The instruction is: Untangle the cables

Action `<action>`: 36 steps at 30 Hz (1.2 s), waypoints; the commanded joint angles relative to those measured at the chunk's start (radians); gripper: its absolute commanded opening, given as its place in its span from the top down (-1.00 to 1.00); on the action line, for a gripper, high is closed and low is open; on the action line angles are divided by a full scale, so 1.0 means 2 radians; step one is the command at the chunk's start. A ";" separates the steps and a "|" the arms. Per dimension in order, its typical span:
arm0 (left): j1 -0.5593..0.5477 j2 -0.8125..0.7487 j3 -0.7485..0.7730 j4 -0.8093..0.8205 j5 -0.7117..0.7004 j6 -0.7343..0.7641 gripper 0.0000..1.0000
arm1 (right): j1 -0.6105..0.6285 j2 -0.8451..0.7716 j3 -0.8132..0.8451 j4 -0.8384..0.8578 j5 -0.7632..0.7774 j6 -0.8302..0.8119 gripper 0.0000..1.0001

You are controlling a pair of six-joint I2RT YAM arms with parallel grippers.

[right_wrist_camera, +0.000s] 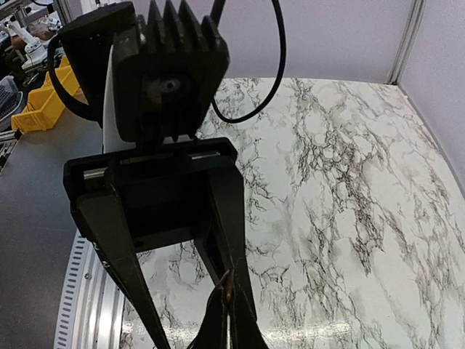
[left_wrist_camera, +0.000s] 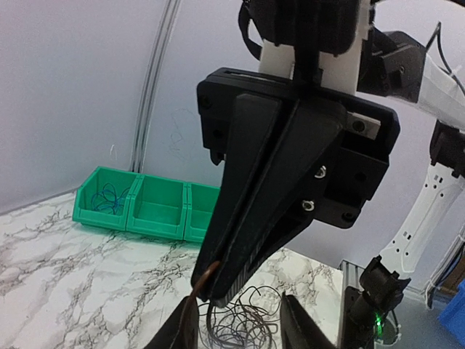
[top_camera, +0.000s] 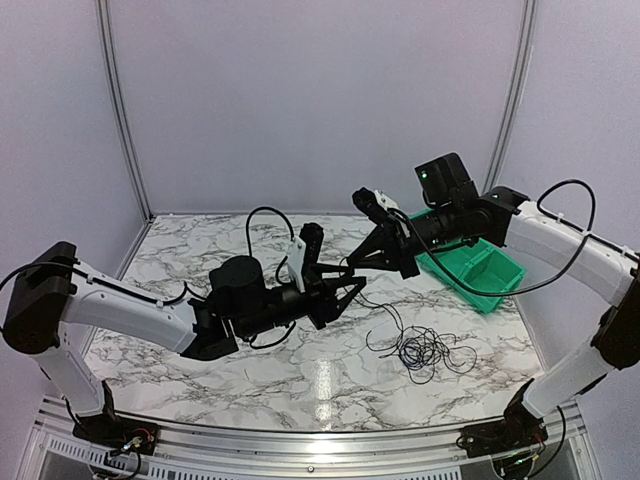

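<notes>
Marbled table (top_camera: 250, 375); pale walls (top_camera: 320, 100); cables (top_camera: 428, 352) lie tangled

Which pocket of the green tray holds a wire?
The end compartment at left in the left wrist view holds a bluish coil; the middle and right compartments look empty.

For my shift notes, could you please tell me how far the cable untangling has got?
Done: one blue coil lies in the green bin. In hand: the right pincer grips a strand beside the open left pincer. Left: the tangle on the table.
</notes>
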State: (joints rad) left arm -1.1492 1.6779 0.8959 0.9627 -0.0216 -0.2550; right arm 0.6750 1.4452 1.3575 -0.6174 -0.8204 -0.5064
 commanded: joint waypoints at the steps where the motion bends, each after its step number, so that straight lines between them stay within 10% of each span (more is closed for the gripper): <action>1: 0.009 0.016 0.024 0.003 0.042 -0.008 0.34 | 0.005 0.000 0.025 -0.013 -0.005 -0.007 1.00; 8: 0.019 0.021 0.021 0.011 0.055 -0.022 0.94 | 0.005 -0.011 0.014 -0.006 0.002 -0.005 0.94; 17: 0.022 -0.041 -0.058 0.015 -0.011 -0.018 1.00 | -0.073 -0.058 -0.101 0.005 0.080 -0.061 -0.20; 27: 0.024 -0.151 -0.134 0.008 -0.093 -0.008 1.00 | -0.091 -0.043 -0.260 0.043 0.206 -0.135 -0.41; 36: 0.024 -0.276 -0.071 -0.153 -0.135 0.058 1.00 | -0.089 -0.018 -0.298 0.064 0.250 -0.149 -0.47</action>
State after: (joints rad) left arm -1.1069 1.2198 0.6601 0.8257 -0.2367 -0.2253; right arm 0.4904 1.3926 0.7856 -0.5461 -0.3809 -0.7826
